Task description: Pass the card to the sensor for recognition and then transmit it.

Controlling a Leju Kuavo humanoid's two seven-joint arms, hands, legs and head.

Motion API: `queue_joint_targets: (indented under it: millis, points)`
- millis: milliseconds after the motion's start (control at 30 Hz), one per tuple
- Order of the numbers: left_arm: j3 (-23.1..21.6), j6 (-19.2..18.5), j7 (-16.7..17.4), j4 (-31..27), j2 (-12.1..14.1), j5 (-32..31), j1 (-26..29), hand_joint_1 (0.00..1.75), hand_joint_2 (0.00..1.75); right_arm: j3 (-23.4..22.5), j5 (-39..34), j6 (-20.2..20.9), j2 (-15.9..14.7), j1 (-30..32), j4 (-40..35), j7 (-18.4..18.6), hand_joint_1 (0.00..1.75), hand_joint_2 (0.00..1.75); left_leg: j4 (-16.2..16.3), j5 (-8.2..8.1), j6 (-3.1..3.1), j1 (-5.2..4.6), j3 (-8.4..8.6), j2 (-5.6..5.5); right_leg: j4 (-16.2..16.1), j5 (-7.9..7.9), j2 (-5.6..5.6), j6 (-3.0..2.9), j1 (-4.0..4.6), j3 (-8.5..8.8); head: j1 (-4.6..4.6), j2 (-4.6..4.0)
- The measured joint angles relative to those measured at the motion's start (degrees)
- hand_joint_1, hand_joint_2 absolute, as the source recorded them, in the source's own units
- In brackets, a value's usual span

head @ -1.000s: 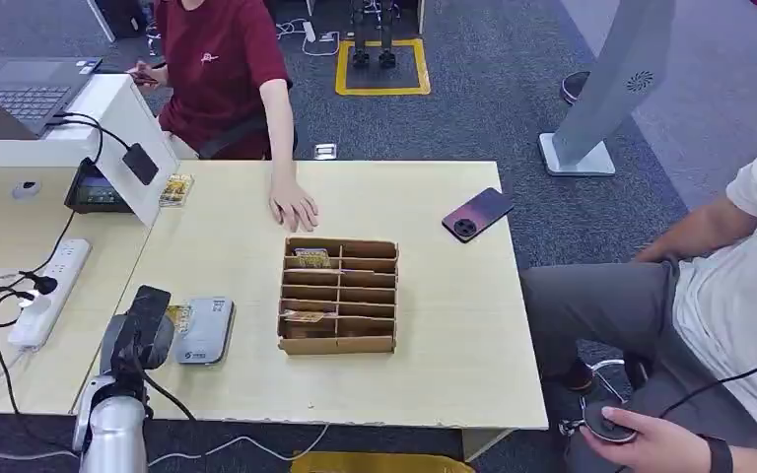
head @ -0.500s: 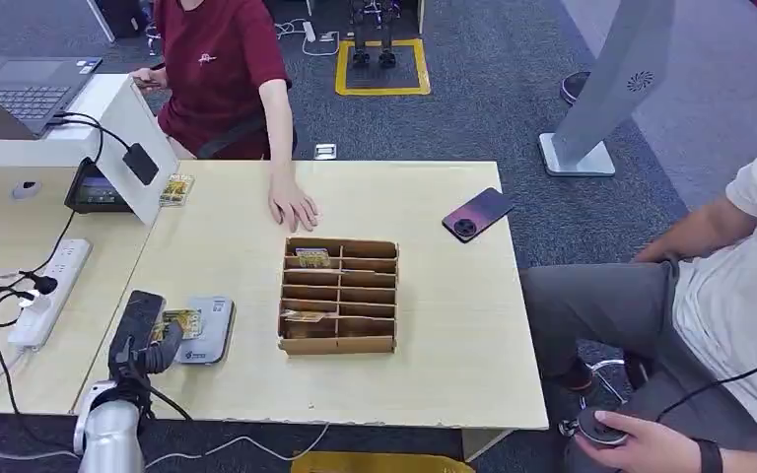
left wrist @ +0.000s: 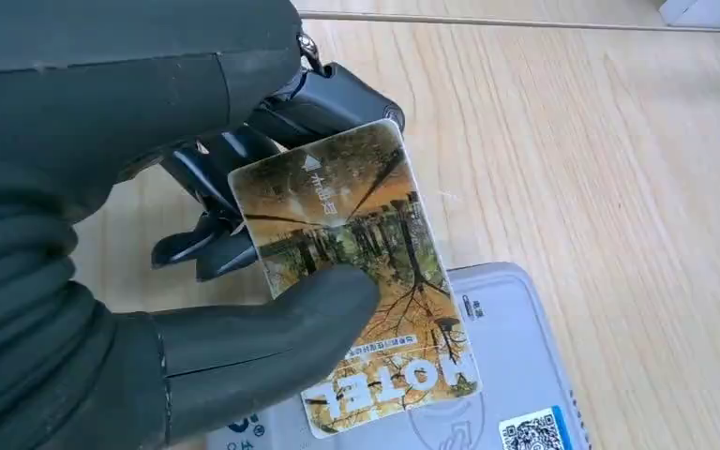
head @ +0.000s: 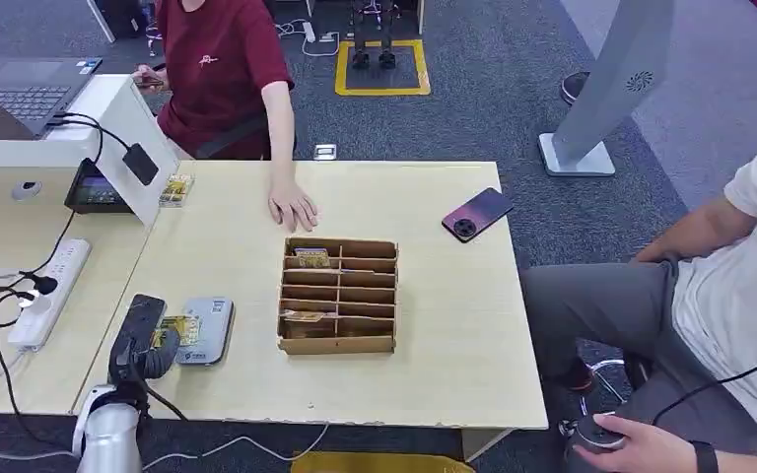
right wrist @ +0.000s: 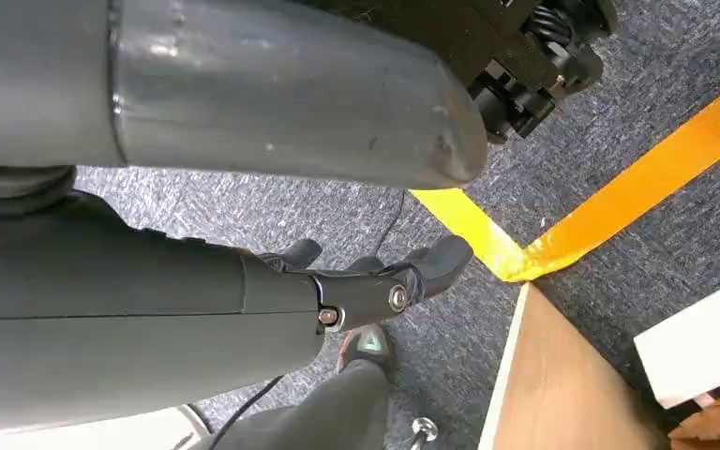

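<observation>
1. Card (left wrist: 352,281): printed hotel key card with a tree picture. It is pinched in the left robot hand (head: 148,340), with the thumb (left wrist: 272,337) pressed on its face and the dark fingers (left wrist: 244,164) behind. Its free end reaches over the sensor.
2. Sensor (head: 207,330): flat grey reader pad lying near the front left corner of the counter (head: 453,325). The left wrist view shows a QR sticker at one corner of it. Whether the card touches the pad or hangs just above it cannot be told.
3. Risk, judged: only part of the card overlaps the pad, so a read may fail if the robot hand holds it too high or off to one side. The thumb grip covers little of the card. A knock against the pad could twist it loose and drop it before it is passed on.
4. Right robot hand (right wrist: 375,281): hanging beside the counter above carpet and yellow floor tape, holding nothing, fingers loosely apart.
5. Cardboard divider box (head: 338,296): at mid-counter, just beside the sensor, with a few cards in its slots.
6. Person's hand (head: 294,209): resting flat on the counter beyond the box, a likely receiver for the card.
7. Phone (head: 476,214): lying well apart near the far right edge.
</observation>
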Motion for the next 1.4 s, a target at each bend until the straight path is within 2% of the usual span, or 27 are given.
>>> queue_joint_targets:
  millis: [200, 567, 800, 1100, 1267, 1400]
  points:
    - [0.0, 0.96, 0.22, 0.92, 0.33, -2.99, -0.01, 1.75, 1.75, -0.2, 0.46, 0.11, 0.09, -0.03, 0.0, -0.04, 0.0, 0.0, 0.0, 0.0, 0.0, 0.0, 0.0, 0.0, 0.0, 0.0, 0.0, 0.0, 0.0, 0.0, 0.02, 0.0]
    - [-0.02, 1.25, 0.68, 1.35, 0.61, -3.52, -0.02, 1.75, 1.75, -0.22, 0.5, 0.09, 0.11, -0.04, 0.0, -0.04, 0.0, 0.0, 0.0, 0.0, 0.0, 0.0, 0.02, 0.0, 0.0, 0.0, -0.01, 0.0, 0.0, 0.02, 0.02, 0.0]
    - [-0.07, 2.16, 0.88, 1.38, 0.59, -6.51, -0.06, 1.75, 1.75, -0.24, 0.68, 0.06, 0.13, -0.05, -0.02, -0.04, 0.0, 0.0, 0.0, 0.02, -0.03, 0.0, 0.05, 0.0, 0.0, 0.0, -0.01, 0.0, 0.0, 0.04, 0.0, 0.0]
    - [-0.33, 4.05, 0.87, 2.4, 0.57, -14.19, -0.22, 1.75, 1.75, -0.96, 1.49, 0.13, 0.48, -0.11, -0.33, -0.04, 0.0, 0.0, 0.0, 0.02, -0.04, 0.0, 0.12, 0.0, 0.01, 0.0, -0.01, 0.0, 0.0, 0.12, 0.0, 0.0]
    - [-3.08, 6.6, 1.97, 2.84, 0.59, -23.07, -0.14, 1.75, 1.75, -1.42, 1.51, 0.11, 0.7, -0.1, -0.42, 0.2, 0.0, 0.0, -0.01, 0.03, -0.04, -0.01, 0.16, -0.04, 0.01, 0.0, -0.05, 0.0, -0.01, 0.2, 0.02, -0.02]
    - [-4.57, 7.17, 1.97, 3.74, 0.59, -25.96, -0.13, 1.75, 1.75, -1.73, 1.79, 0.13, 0.92, -0.11, -0.61, 0.2, 0.0, 0.0, -0.01, 0.04, -0.05, -0.01, 0.19, -0.08, 0.01, 0.0, -0.09, 0.0, -0.02, 0.25, 0.0, 0.0]
